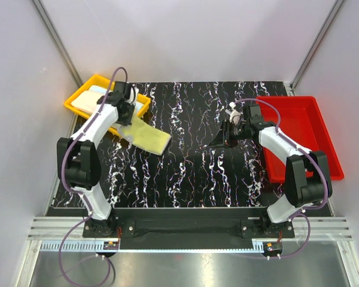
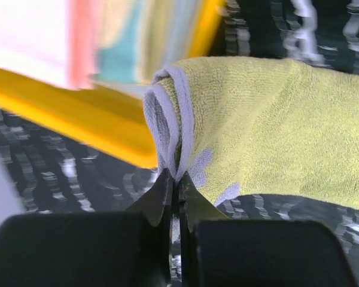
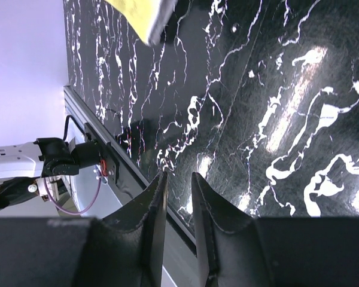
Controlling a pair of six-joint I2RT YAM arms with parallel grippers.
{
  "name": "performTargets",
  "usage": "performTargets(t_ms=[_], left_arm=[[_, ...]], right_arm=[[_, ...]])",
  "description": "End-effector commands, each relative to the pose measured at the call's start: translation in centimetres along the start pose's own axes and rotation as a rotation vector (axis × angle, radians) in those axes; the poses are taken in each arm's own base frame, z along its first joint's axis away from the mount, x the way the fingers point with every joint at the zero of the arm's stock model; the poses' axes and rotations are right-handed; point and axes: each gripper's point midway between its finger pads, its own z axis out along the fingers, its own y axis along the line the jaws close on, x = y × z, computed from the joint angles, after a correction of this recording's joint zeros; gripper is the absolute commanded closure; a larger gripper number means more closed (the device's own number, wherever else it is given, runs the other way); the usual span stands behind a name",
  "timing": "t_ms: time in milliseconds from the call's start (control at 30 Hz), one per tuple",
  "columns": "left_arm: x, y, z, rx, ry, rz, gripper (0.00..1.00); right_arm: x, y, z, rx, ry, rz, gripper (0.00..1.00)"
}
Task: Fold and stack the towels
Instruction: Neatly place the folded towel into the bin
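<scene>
Firmly pinched: one yellow towel beside the tray

The left jaws were pressed together on the grey-trimmed hem of a pale yellow terry towel [image 2: 269,125]. It trailed onto the black marbled table [image 1: 191,173] just beside the yellow plastic tray [image 1: 76,101], which held other folded pastel towels [image 1: 94,98]. The right jaws hung slightly spread, gripping nothing, above the table.

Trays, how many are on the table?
2. A yellow tray at the far left corner, holding towels, and a red tray along the right edge. None seems hidden.
</scene>
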Motion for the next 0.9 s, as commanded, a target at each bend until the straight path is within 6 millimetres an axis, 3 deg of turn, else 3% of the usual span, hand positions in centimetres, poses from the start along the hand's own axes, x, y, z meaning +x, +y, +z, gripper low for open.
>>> performTargets(t_ms=[0, 167, 233, 267, 400, 633, 733, 767, 867], left_arm=[[-4.3, 6.5, -2.9, -0.183, -0.14, 0.001, 1.0], [-6.1, 11.8, -3.1, -0.258, -0.18, -0.069, 1.0], [-7.2, 12.9, -3.2, -0.286, -0.203, -0.066, 1.0], [-7.5, 14.8, -3.3, -0.317, -0.212, -0.089, 1.0], [-10.1, 17.4, -3.2, -0.339, -0.289, -0.107, 1.0], [-12.3, 20.0, -0.5, -0.401, -0.319, -0.093, 1.0], [-13.3, 22.0, 0.1, -0.407, -0.342, -0.13, 1.0], [-12.7, 23.0, 1.7, -0.406, -0.319, -0.151, 1.0], [-12.7, 25.3, 3.3, -0.421, -0.321, -0.217, 1.0]], right_arm=[[-1.4, 1.6, -0.6, -0.052, -0.05, -0.067, 0.7], [-2.1, 1.2, -0.3, -0.044, -0.048, -0.069, 0.7], [-2.1, 1.3, -0.1, -0.048, -0.046, -0.068, 0.7], [-2.2, 1.2, -0.1, -0.049, -0.049, -0.063, 0.7], [-2.2, 1.3, -0.1, -0.053, -0.052, -0.069, 0.7], [-2.3, 0.9, -0.1, -0.039, -0.053, -0.061, 0.69], [-2.7, 0.9, -0.4, -0.022, -0.067, -0.075, 0.69], [-2.7, 0.7, -0.5, -0.011, -0.072, -0.076, 0.69], [-2.9, 0.1, -0.5, 0.006, -0.075, -0.07, 0.68]])
